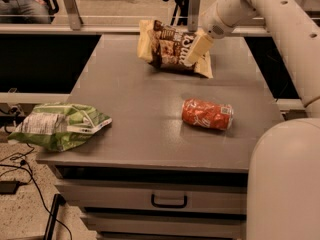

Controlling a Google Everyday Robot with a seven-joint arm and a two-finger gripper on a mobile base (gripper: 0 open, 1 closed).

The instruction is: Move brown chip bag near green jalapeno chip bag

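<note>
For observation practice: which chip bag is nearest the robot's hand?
The brown chip bag at the far edge; the hand is right at it. The green jalapeno chip bag lies near-left.

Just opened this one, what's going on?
The robot's arm reaches in from the right, and its gripper sits against the right part of the brown chip bag at the far side of the table. The green jalapeno chip bag lies at the near left corner, hanging over the edge, far from it. An orange-red soda can lies on its side at the right. The bags are not yet together.
</note>
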